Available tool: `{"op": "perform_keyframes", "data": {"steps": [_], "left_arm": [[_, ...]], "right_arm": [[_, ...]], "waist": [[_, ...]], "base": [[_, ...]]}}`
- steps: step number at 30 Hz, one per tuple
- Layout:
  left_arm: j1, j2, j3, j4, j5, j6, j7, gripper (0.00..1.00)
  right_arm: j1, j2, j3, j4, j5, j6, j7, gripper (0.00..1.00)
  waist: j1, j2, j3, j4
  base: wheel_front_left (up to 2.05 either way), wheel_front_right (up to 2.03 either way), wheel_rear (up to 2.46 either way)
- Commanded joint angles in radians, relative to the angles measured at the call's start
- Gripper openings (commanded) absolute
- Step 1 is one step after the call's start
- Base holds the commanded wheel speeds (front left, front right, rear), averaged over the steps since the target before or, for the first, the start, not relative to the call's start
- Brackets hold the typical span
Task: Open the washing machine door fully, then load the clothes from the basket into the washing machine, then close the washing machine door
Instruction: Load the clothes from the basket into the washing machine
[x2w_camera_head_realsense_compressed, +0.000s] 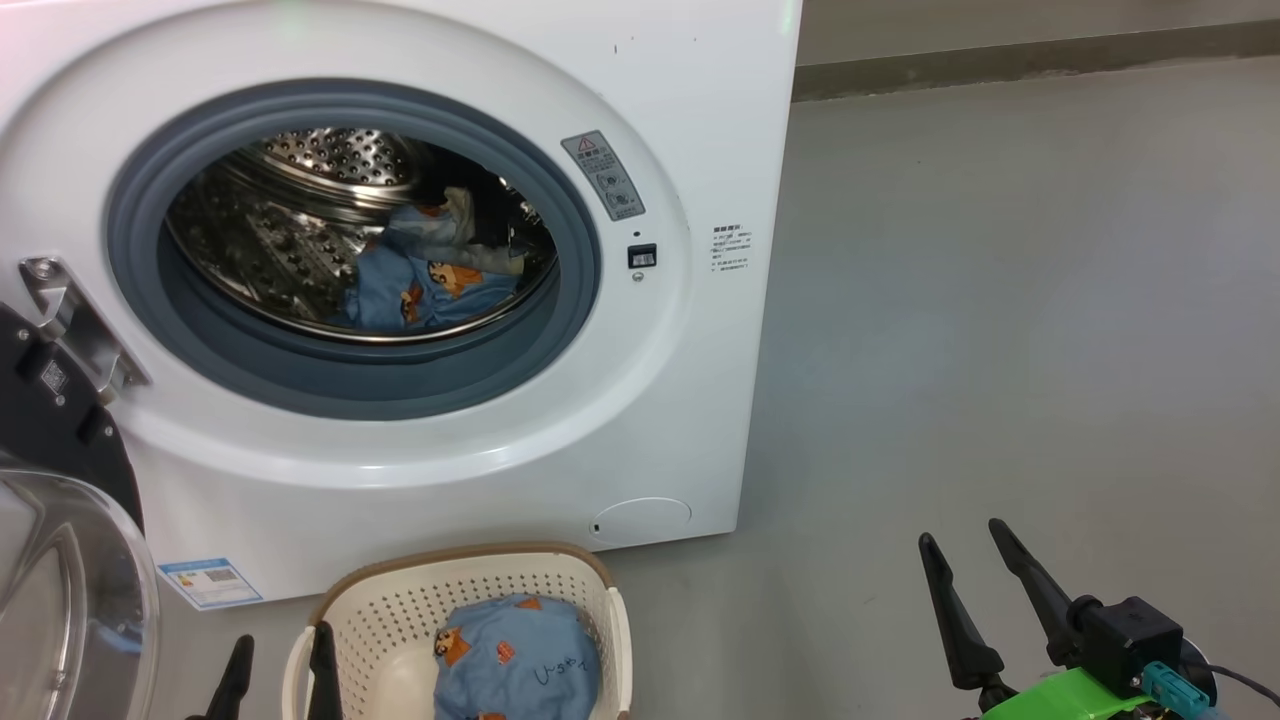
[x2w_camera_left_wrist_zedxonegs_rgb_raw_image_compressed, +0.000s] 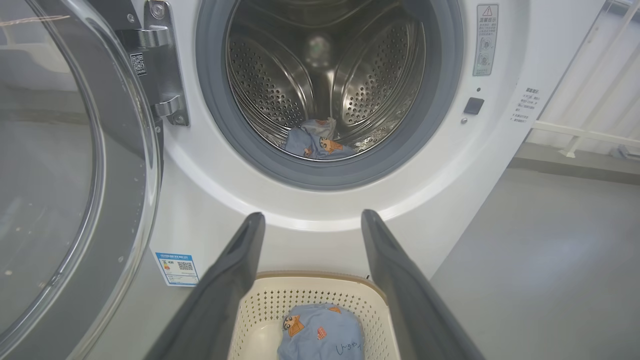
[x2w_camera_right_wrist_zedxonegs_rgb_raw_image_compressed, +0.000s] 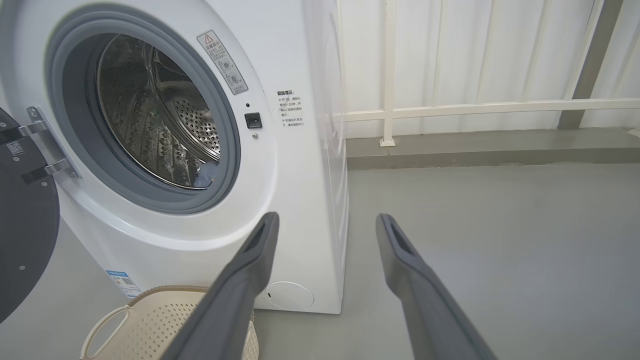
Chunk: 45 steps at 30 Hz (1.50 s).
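The light blue cartoon-printed garment (x2w_camera_head_realsense_compressed: 515, 655) lies in the cream perforated plastic basket (x2w_camera_head_realsense_compressed: 400, 610), just right of the left jaws (wide open, empty) and well apart from the right jaws, equally open and empty.

The washing machine (x2w_camera_head_realsense_compressed: 700, 90) bears a grey warning label (x2w_camera_head_realsense_compressed: 603, 175) with a red triangle, a block of small print (x2w_camera_head_realsense_compressed: 731, 248) – too fine to read – and a blue sticker (x2w_camera_head_realsense_compressed: 211, 581) (QR code included). Dark scribbled marks (x2w_camera_head_realsense_compressed: 562, 672), illegible, cross the clothes (x2w_camera_head_realsense_compressed: 505, 640) in the basket (x2w_camera_head_realsense_compressed: 390, 605).
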Motion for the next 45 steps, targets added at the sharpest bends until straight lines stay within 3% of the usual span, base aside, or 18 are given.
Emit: {"op": "perform_keyframes", "data": {"steps": [1,11,36,45], "left_arm": [[-0.021,0.018,0.036,-0.021,0.001,0.004,-0.004,1.0],[-0.016,0.025,0.023,-0.027,0.0,0.005,0.005,1.0],[-0.094,0.036,0.002,0.081,-0.009,-0.053,-0.012,1.0],[-0.146,0.045,-0.03,0.116,-0.003,-0.08,-0.002,1.0]], "right_arm": [[-0.004,-0.003,0.019,-0.021,0.006,0.002,-0.005,1.0],[-0.002,-0.002,0.02,-0.019,0.008,0.002,-0.005,1.0],[-0.024,0.006,0.021,-0.025,0.001,0.002,-0.005,1.0],[-0.051,0.012,0.021,-0.04,-0.015,0.002,-0.005,1.0]], "waist": [[0.0,0.0,0.0,-0.001],[0.0,0.0,-0.007,-0.001],[0.0,0.0,0.024,0.017],[0.0,0.0,0.101,0.003]], "base": [[0.0,0.0,0.0],[0.0,0.0,0.0],[0.0,0.0,0.0],[0.0,0.0,0.0]]}}
